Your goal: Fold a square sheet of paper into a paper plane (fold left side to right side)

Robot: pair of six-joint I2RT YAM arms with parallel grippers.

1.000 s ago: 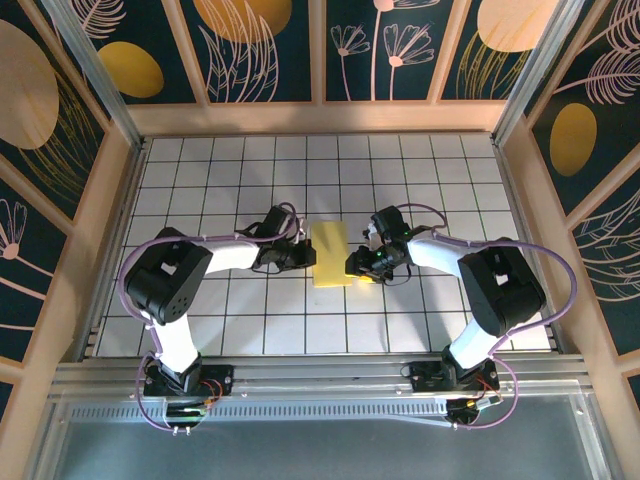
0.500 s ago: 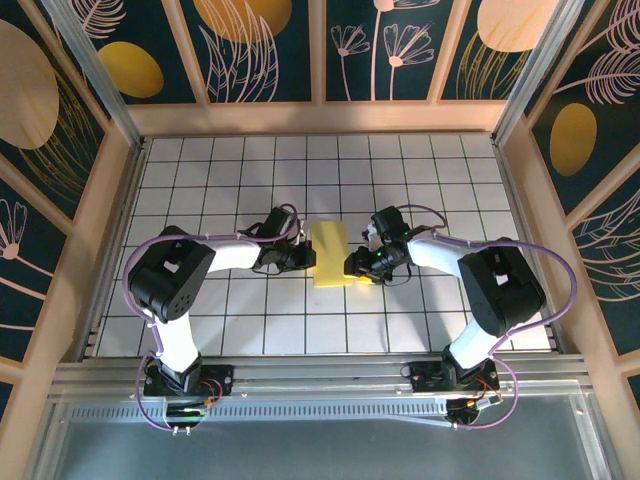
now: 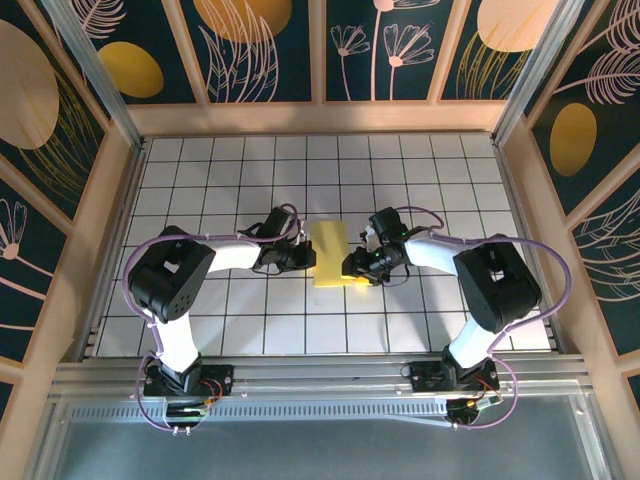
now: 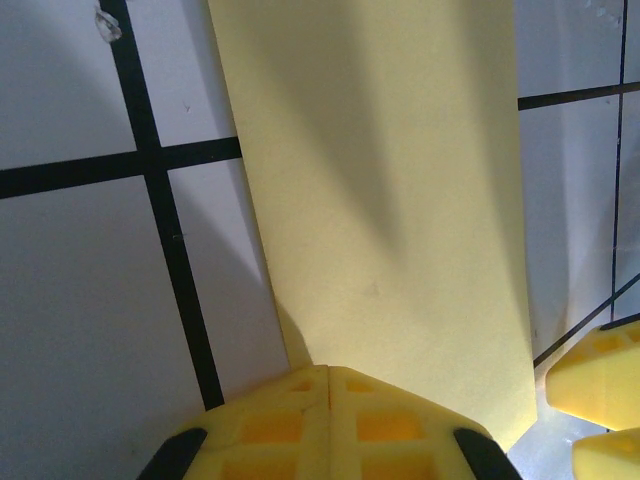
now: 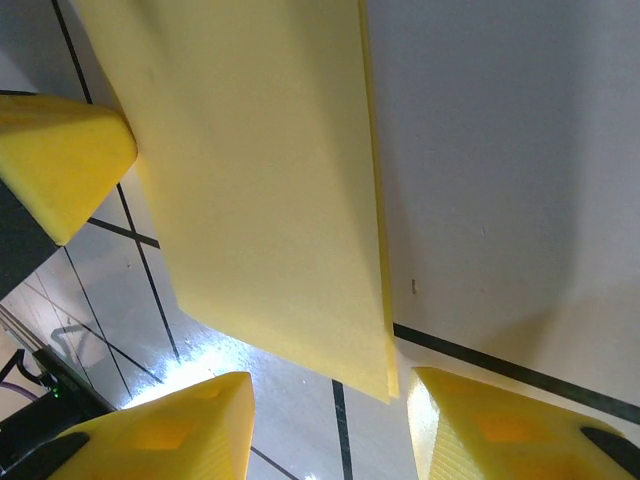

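Just right of left hand (image 3: 306, 258), folded sheet (image 3: 330, 253)

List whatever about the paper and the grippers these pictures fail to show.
- Left wrist view: the shut left gripper hides the folded sheet at its near edge; the frame's top cuts off its far end.
- Right wrist view: a corner lies between the fingers of the open right gripper; whether they touch it is unclear.
- Top view: layers and crease too small to tell.

White grid-tile table (image 3: 200, 180), dark floral wall panels (image 3: 270, 50), alu rail (image 3: 320, 375) near edge.
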